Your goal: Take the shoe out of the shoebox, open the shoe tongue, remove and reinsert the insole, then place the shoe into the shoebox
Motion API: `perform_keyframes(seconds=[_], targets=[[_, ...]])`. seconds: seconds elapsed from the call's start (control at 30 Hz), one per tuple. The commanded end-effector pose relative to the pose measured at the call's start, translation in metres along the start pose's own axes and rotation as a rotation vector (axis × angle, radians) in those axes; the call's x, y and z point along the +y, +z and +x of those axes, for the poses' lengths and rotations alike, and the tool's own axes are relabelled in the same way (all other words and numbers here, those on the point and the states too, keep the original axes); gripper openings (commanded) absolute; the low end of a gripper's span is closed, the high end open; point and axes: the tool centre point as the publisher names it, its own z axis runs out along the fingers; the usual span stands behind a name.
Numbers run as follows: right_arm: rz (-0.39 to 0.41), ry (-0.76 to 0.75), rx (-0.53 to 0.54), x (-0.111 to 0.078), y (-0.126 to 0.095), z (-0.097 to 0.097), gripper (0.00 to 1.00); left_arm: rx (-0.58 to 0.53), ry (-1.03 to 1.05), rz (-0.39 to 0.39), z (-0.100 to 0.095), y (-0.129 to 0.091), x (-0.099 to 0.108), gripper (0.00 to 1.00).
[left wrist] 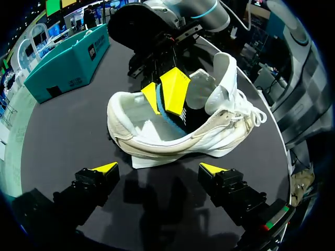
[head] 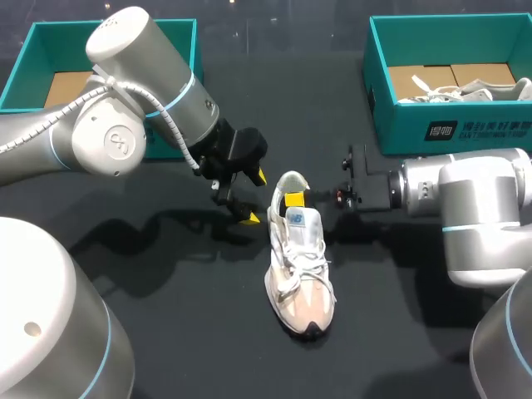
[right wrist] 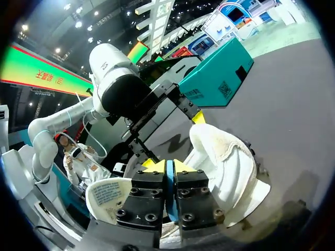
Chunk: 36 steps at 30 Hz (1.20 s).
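A white and beige sneaker [head: 299,270] lies on the black table, its toe towards me. My right gripper [head: 293,198] reaches into the shoe's heel opening. There its yellow tips [left wrist: 175,89] are shut on the thin blue edge of the insole [left wrist: 170,119]. In the right wrist view that blue edge [right wrist: 169,185] stands between the closed fingers, with the heel collar [right wrist: 225,157] beside them and the tongue [right wrist: 107,196] on the other side. My left gripper [head: 253,198] hangs open just left of the heel, touching nothing. In its own view the left gripper [left wrist: 159,168] faces the shoe's side [left wrist: 172,141].
A teal shoebox [head: 25,58] with a cardboard floor stands at the back left. At the back right a second teal shoebox [head: 382,91] holds another white shoe [head: 465,90]. Bare black tabletop [head: 191,332] surrounds the sneaker.
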Motion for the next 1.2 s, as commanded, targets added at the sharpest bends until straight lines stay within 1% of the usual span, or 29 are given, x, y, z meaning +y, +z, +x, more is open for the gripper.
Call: perform_keyframes(seconds=[0.03, 0.1, 0.17, 0.2, 0.23, 0.27, 0.3, 0.37, 0.4, 0.53, 0.67, 0.77, 0.83, 0.9, 1.0, 1.07, 1.2], targets=[[-0.002, 0.016, -0.014, -0.012, 0.000, 0.006, 0.00, -0.001, 0.001, 0.001, 0.001, -0.001, 0.001, 1.00], [-0.001, 0.016, -0.023, -0.012, -0.001, 0.008, 0.00, -0.001, 0.001, 0.001, 0.001, -0.001, 0.001, 1.00], [-0.001, 0.003, -0.029, -0.008, -0.003, 0.012, 0.00, -0.001, 0.001, 0.001, 0.001, -0.001, 0.001, 1.00], [0.002, -0.006, -0.032, -0.005, -0.004, 0.014, 0.08, -0.001, 0.001, 0.001, 0.001, -0.001, 0.001, 1.00], [0.006, -0.014, -0.034, -0.002, -0.004, 0.015, 0.25, -0.001, 0.001, 0.001, 0.001, -0.001, 0.001, 1.00], [0.013, -0.021, -0.036, 0.000, -0.004, 0.016, 0.31, -0.001, 0.005, 0.000, 0.001, -0.001, 0.000, 1.00], [0.020, -0.028, -0.037, 0.003, -0.004, 0.016, 0.42, 0.000, 0.011, -0.002, 0.001, -0.002, 0.000, 1.00], [0.036, -0.038, -0.040, 0.008, -0.003, 0.017, 0.49, 0.003, 0.021, -0.005, 0.002, -0.004, -0.001, 1.00], [0.045, -0.042, -0.043, 0.010, -0.003, 0.017, 0.55, 0.004, 0.023, -0.005, 0.003, -0.005, -0.001, 1.00], [0.078, -0.057, -0.058, 0.018, -0.005, 0.018, 0.82, 0.013, 0.034, -0.009, 0.003, -0.010, -0.001, 1.00], [0.105, -0.066, -0.086, 0.026, -0.010, 0.018, 0.82, 0.021, 0.042, -0.015, 0.003, -0.014, 0.000, 1.00], [0.121, -0.068, -0.108, 0.029, -0.015, 0.017, 0.79, 0.034, 0.046, -0.010, 0.002, -0.015, 0.002, 1.00], [0.134, -0.065, -0.121, 0.031, -0.019, 0.017, 0.78, 0.045, 0.050, -0.006, 0.000, -0.017, 0.003, 1.00], [0.150, -0.062, -0.136, 0.034, -0.024, 0.016, 0.75, 0.054, 0.053, -0.004, -0.001, -0.020, 0.004, 1.00], [0.188, -0.050, -0.155, 0.038, -0.031, 0.016, 0.72, 0.066, 0.054, -0.006, -0.004, -0.025, 0.006, 1.00], [0.222, -0.031, -0.167, 0.041, -0.036, 0.016, 0.69, 0.067, 0.055, -0.009, -0.005, -0.030, 0.008, 1.00], [0.290, 0.014, -0.192, 0.047, -0.051, 0.017, 0.66, 0.062, 0.051, -0.026, -0.008, -0.042, 0.011, 1.00]])
